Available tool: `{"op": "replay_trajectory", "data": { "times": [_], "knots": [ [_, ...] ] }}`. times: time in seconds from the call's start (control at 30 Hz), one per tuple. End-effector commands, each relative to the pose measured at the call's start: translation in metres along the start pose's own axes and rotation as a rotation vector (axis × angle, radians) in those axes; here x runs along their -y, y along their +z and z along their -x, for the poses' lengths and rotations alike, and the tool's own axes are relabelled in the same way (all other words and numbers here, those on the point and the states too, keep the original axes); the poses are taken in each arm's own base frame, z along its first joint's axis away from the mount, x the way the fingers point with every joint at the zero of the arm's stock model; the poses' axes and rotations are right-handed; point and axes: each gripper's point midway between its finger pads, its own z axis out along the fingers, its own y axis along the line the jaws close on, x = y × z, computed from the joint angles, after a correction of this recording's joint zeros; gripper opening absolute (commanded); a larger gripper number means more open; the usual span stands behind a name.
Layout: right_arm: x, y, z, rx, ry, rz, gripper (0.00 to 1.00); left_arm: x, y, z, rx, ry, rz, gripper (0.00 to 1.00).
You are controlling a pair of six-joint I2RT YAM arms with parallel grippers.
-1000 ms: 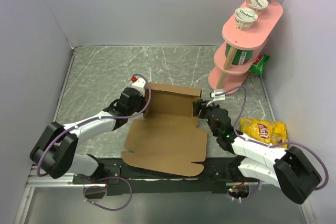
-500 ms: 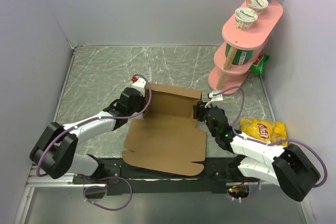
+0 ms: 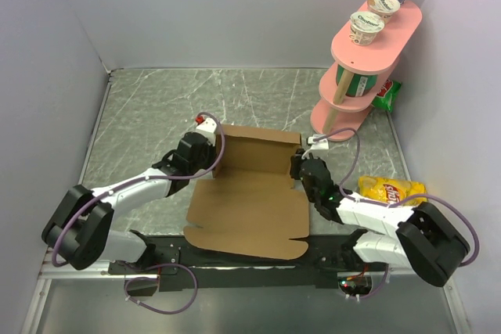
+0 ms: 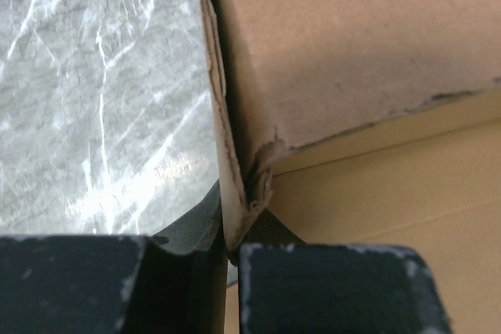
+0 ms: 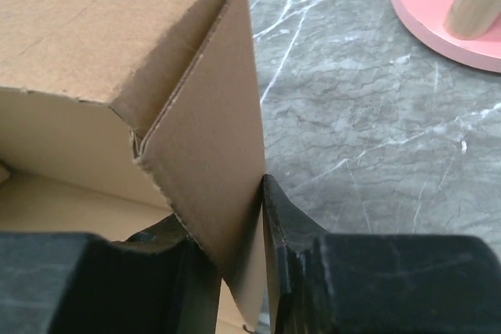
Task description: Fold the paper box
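The paper box (image 3: 250,201) is a brown cardboard sheet lying flat at the near middle of the table, with its back wall (image 3: 258,149) standing upright. My left gripper (image 3: 213,159) is at the back left corner. In the left wrist view it (image 4: 231,244) is shut on the thin upright side flap (image 4: 227,154). My right gripper (image 3: 298,167) is at the back right corner. In the right wrist view it (image 5: 223,220) has the right side flap (image 5: 211,131) between its closing fingers, with the right finger (image 5: 282,224) pressed against the cardboard.
A pink tiered shelf (image 3: 356,76) with yoghurt cups (image 3: 366,27) stands at the back right, its base (image 5: 446,13) close to the box corner. A green packet (image 3: 386,93) lies beside it. A yellow crisp bag (image 3: 394,192) lies by the right arm. Grey walls enclose the table.
My right gripper has narrowed its jaws onto the right side flap and shifted slightly downwards. The left gripper and the box's back wall have stayed in place.
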Motion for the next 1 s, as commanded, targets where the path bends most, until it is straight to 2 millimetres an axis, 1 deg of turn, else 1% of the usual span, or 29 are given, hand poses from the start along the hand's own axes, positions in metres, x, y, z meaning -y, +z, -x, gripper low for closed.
{"op": "replay_trajectory", "data": {
  "times": [0.0, 0.07, 0.1, 0.17, 0.2, 0.27, 0.3, 0.37, 0.43, 0.5, 0.53, 0.57, 0.73, 0.87, 0.93, 0.97],
  "knots": [
    [0.023, 0.007, -0.004, 0.001, 0.030, -0.166, 0.26, 0.003, -0.015, 0.013, 0.064, -0.028, -0.023, 0.01],
    [0.030, 0.010, -0.003, 0.006, 0.036, -0.220, 0.23, 0.007, -0.020, 0.018, 0.087, -0.029, -0.036, 0.01],
    [0.034, 0.010, -0.003, 0.010, 0.042, -0.250, 0.18, 0.008, -0.021, 0.016, 0.088, -0.027, -0.041, 0.01],
    [0.039, 0.012, -0.005, -0.005, 0.054, -0.309, 0.13, 0.013, -0.024, 0.019, 0.108, -0.026, -0.056, 0.01],
    [0.044, 0.012, -0.004, 0.004, 0.051, -0.341, 0.08, 0.014, -0.025, 0.018, 0.109, -0.027, -0.059, 0.01],
    [0.045, 0.015, -0.006, -0.012, 0.039, -0.374, 0.05, 0.019, -0.024, 0.017, 0.106, -0.023, -0.070, 0.01],
    [0.048, 0.015, -0.005, -0.011, 0.031, -0.403, 0.00, 0.020, -0.024, 0.018, 0.106, -0.022, -0.071, 0.01],
    [0.050, 0.017, -0.004, -0.013, 0.025, -0.439, 0.00, 0.022, -0.022, 0.016, 0.096, -0.015, -0.070, 0.01],
    [0.054, 0.016, -0.009, -0.032, 0.001, -0.470, 0.00, 0.021, -0.021, 0.016, 0.094, -0.014, -0.061, 0.01],
    [0.052, 0.017, -0.009, -0.029, -0.004, -0.474, 0.00, 0.019, -0.021, 0.017, 0.096, -0.013, -0.049, 0.01],
    [0.056, 0.014, -0.013, -0.051, -0.021, -0.496, 0.00, 0.018, -0.021, 0.017, 0.096, -0.011, -0.045, 0.01],
    [0.057, 0.015, -0.011, -0.045, -0.003, -0.512, 0.00, 0.017, -0.022, 0.019, 0.100, -0.009, -0.037, 0.01],
    [0.066, 0.005, -0.017, -0.055, 0.009, -0.564, 0.00, 0.004, -0.025, 0.024, 0.112, 0.003, 0.030, 0.01],
    [0.076, -0.005, -0.021, -0.057, 0.036, -0.644, 0.00, 0.007, -0.029, 0.028, 0.126, -0.007, 0.013, 0.01],
    [0.081, -0.009, -0.021, -0.050, 0.030, -0.685, 0.00, 0.005, -0.029, 0.028, 0.126, -0.004, 0.021, 0.01],
    [0.080, -0.010, -0.019, -0.046, 0.037, -0.697, 0.00, 0.003, -0.029, 0.028, 0.126, -0.002, 0.035, 0.01]
  ]
}}
